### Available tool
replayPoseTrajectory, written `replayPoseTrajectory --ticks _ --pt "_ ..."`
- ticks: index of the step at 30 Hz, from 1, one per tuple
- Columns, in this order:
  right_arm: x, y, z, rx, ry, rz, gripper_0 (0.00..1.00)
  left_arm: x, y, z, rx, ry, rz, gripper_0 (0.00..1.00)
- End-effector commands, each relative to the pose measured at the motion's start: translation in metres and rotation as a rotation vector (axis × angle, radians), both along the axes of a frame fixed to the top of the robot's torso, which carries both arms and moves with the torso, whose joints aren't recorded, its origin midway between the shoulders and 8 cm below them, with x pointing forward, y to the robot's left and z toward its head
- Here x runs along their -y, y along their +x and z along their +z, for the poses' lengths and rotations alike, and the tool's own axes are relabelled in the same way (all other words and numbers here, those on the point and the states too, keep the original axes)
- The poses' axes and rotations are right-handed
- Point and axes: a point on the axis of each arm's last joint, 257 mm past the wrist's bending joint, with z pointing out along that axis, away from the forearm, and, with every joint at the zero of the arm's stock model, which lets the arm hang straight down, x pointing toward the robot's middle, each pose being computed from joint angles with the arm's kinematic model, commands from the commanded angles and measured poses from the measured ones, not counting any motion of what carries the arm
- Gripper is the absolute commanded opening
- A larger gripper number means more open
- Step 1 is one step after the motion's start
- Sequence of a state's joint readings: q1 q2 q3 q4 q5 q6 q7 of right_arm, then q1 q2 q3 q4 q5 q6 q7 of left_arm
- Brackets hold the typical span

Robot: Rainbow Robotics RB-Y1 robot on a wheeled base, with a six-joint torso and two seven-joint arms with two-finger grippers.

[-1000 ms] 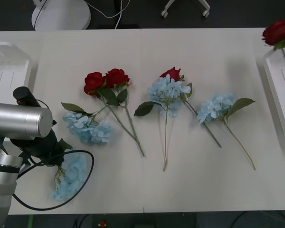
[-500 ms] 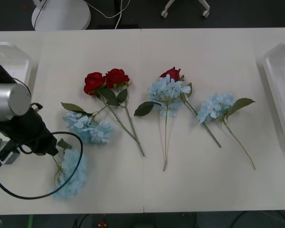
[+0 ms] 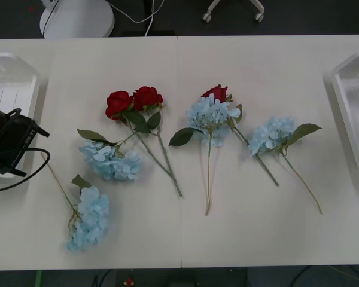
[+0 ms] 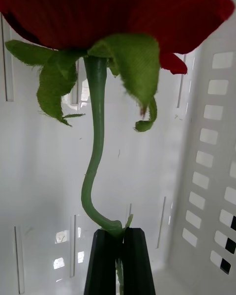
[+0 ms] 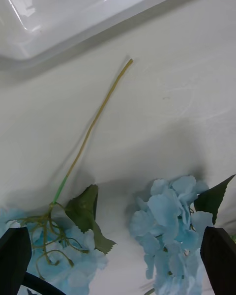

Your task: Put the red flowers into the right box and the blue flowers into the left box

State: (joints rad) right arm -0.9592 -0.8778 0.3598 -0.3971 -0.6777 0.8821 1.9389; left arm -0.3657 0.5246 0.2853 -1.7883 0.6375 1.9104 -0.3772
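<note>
Right gripper [image 4: 118, 260]: black fingers are pressing together on the thin green stem of one of the red flowers [image 4: 113, 10]. The bloom is filling the top of the right wrist frame, and the stem is running down the frame's middle to the fingertips, with a kink just above them.

Right box [image 3: 353, 113]: lying at the right edge of the front frame, its long side running up and down the frame. A sliver of red is peeking in over it at the frame's edge. In the right wrist frame the white slotted floor and wall are sitting right behind the held rose.

Left gripper [image 5: 118, 265]: black fingers are standing wide apart at the two lower corners of the left wrist frame, holding nothing. In the front frame the left arm's dark wrist [image 3: 9, 143] is sitting at the left edge, partly over the left box.

Left box [image 3: 12, 89]: lying at the upper left of the front frame.

Blue flowers [image 3: 88, 218]: one is lying at lower left, head toward the bottom, stem slanting up-left to the wrist. Another is lying just above it, a third at centre with stem pointing down, a fourth right of centre.

Other roses: a pair is lying left of centre, stems slanting down-right; one bloom is touching the top of the centre blue cluster.

Table [image 3: 257, 239]: white, bearing everything.
</note>
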Motion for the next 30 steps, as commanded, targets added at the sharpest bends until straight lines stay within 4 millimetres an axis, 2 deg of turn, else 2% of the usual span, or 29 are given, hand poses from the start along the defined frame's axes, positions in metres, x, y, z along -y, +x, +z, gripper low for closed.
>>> replayPoseTrajectory --ticks 1,3,5,7,10,12,15,20,21,22,23,24,28,30 --pt "-0.002 0.004 0.002 0.036 0.032 -0.027 0.52 -0.027 -0.018 0.001 0.002 0.075 -0.062 1.0" --pt "0.0 0.003 0.004 0.04 0.036 -0.031 0.64 -0.027 -0.025 -0.007 -0.014 0.078 -0.095 1.0" --pt "0.002 0.005 0.01 0.052 0.043 -0.028 0.82 -0.027 -0.038 -0.02 -0.043 0.076 -0.134 1.0" --pt "0.001 0.005 0.015 0.056 0.057 -0.027 0.92 -0.027 -0.052 -0.033 -0.071 0.081 -0.183 1.0" --pt "-0.01 0.009 0.029 0.051 0.087 -0.003 1.0 -0.019 -0.073 -0.054 -0.114 0.093 -0.272 1.0" --pt "-0.02 0.01 0.039 0.044 0.122 0.017 1.0 -0.015 -0.083 -0.063 -0.132 0.103 -0.311 1.0" --pt "-0.047 0.011 0.055 0.024 0.196 0.068 1.0 -0.007 -0.097 -0.078 -0.163 0.111 -0.372 1.0" --pt "-0.115 0.009 0.073 -0.025 0.343 0.203 1.0 0.004 -0.099 -0.094 -0.197 0.157 -0.406 1.0" --pt "-0.123 0.008 0.073 -0.034 0.356 0.221 1.0 0.005 -0.099 -0.095 -0.199 0.165 -0.405 1.0" --pt "-0.144 0.005 0.074 -0.051 0.389 0.268 1.0 0.008 -0.097 -0.098 -0.208 0.179 -0.41 1.0" --pt "-0.151 0.004 0.074 -0.059 0.4 0.287 1.0 0.009 -0.096 -0.099 -0.209 0.181 -0.41 1.0" --pt "-0.168 0.0 0.073 -0.071 0.431 0.326 1.0 0.012 -0.093 -0.101 -0.213 0.187 -0.411 1.0" --pt "-0.221 -0.019 0.064 -0.117 0.5 0.467 1.0 0.02 -0.09 -0.11 -0.246 0.181 -0.426 1.0" --pt "-0.24 -0.026 0.061 -0.129 0.507 0.526 1.0 0.023 -0.089 -0.114 -0.263 0.184 -0.438 1.0"
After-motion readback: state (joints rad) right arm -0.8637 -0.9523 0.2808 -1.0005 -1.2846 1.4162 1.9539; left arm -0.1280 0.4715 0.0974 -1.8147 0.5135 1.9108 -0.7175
